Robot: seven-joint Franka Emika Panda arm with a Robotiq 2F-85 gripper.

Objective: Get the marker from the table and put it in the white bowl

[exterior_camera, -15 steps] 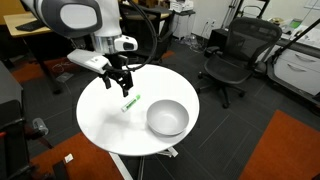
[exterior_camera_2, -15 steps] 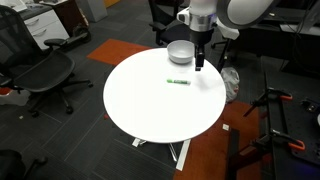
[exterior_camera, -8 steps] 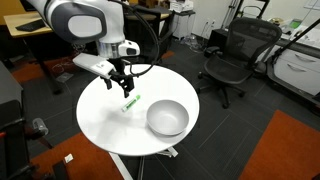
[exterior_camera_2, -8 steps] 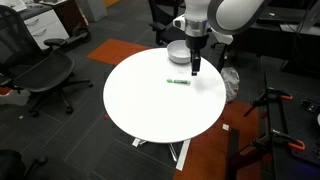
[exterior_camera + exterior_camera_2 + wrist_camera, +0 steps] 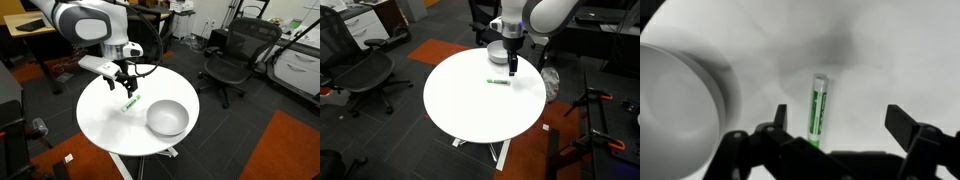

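Note:
The green and white marker (image 5: 130, 102) lies flat on the round white table (image 5: 105, 125). It shows in both exterior views (image 5: 498, 82) and in the wrist view (image 5: 818, 110). The white bowl (image 5: 167, 118) stands on the table beside it, also seen in an exterior view (image 5: 497, 53) and at the left of the wrist view (image 5: 675, 95). My gripper (image 5: 126, 86) hangs open just above the marker, a little to one side (image 5: 512, 70). In the wrist view the marker's lower end lies near the left finger of the open jaws (image 5: 840, 125). Nothing is held.
Black office chairs (image 5: 232, 55) (image 5: 365, 75) stand around the table. A wooden desk (image 5: 30, 35) is behind the arm. A tripod leg (image 5: 590, 105) stands on the floor near the table's edge.
The gripper has shifted slightly toward the marker and lower over the table. The marker and bowl have not moved.

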